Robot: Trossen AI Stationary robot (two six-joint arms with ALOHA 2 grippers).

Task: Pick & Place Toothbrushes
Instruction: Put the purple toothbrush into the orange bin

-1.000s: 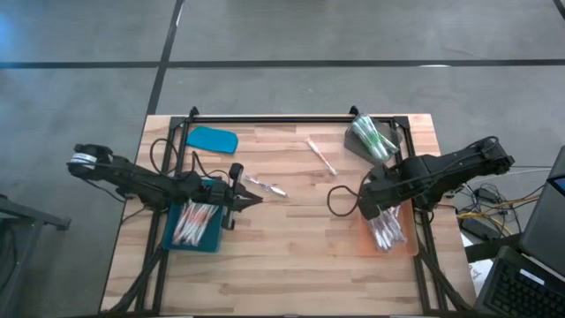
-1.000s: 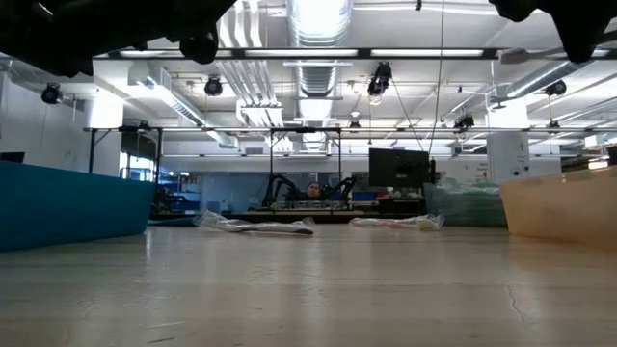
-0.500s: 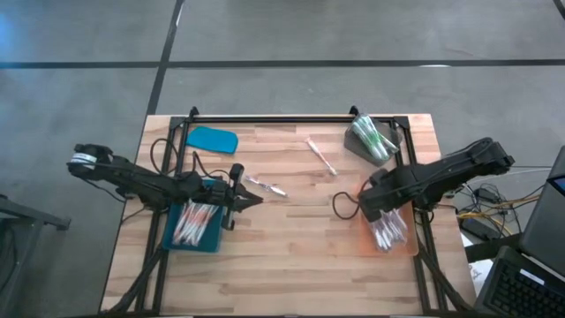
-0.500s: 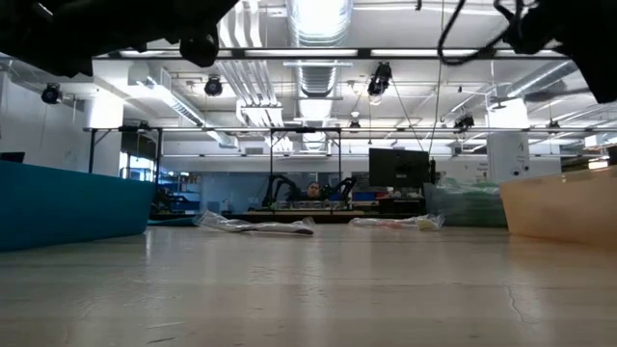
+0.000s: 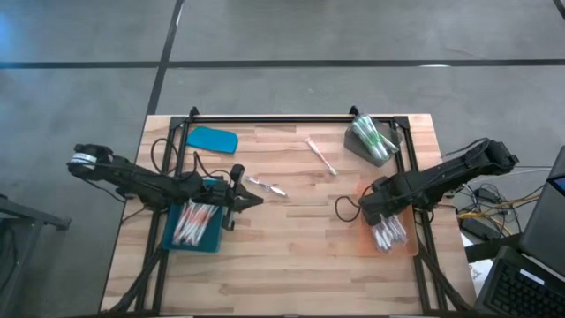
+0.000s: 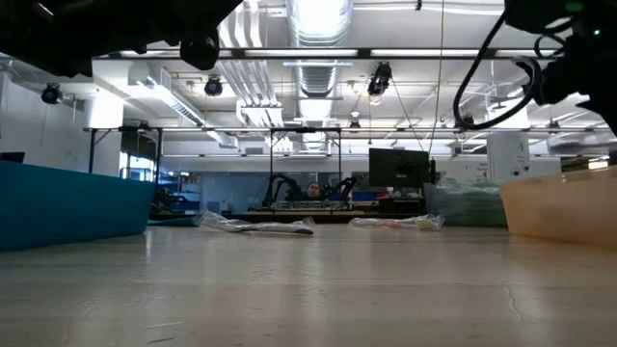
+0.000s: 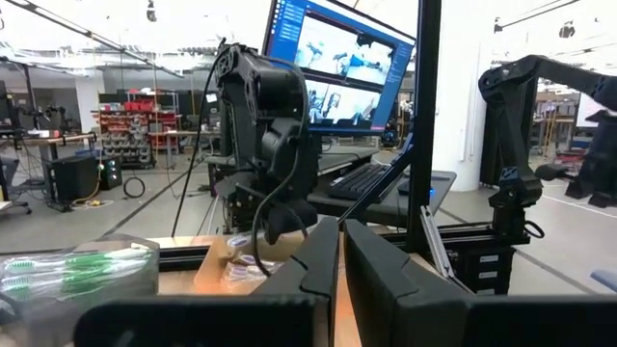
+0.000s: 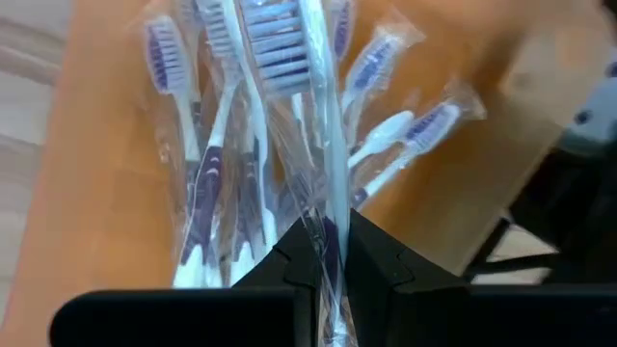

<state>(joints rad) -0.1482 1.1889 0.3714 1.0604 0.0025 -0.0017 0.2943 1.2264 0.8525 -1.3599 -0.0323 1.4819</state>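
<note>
High view: we find the right gripper (image 5: 378, 215) over the orange tray (image 5: 410, 248), clamped on a wrapped toothbrush (image 8: 307, 92), likely for sorting by colour. The left gripper (image 5: 253, 200) waits closed beside the blue tray (image 5: 169, 236).

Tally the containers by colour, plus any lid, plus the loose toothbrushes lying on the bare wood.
Blue tray: 1
Orange tray: 1
Clear bin: 1
Blue lid: 1
Loose toothbrushes: 2
Total: 6
</note>
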